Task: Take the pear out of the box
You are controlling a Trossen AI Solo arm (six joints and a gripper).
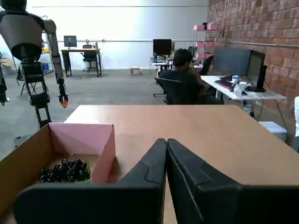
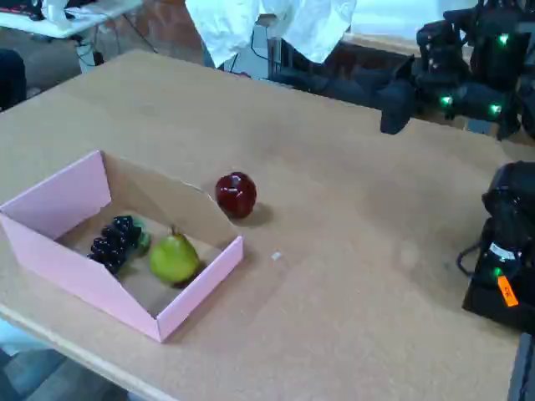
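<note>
A dark red apple [image 2: 236, 194] stands upright on the bench [image 2: 351, 251]. Left of the apple lies a dark grape bunch [image 2: 114, 242]; behind it hangs white cloth [image 2: 267, 25].

Brick wall [image 1: 261, 23], grey floor [image 1: 117, 91], desks [image 1: 81, 50]

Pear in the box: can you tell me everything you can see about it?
The pear is small, yellow-green and smooth, with a short dark stem pointing up. It sits upright inside the pink box, on its brown floor, near the right-hand wall in the fixed view. The grapes lie just left of it, close or touching. Nothing holds it. The wrist view doesn't show it.
</note>
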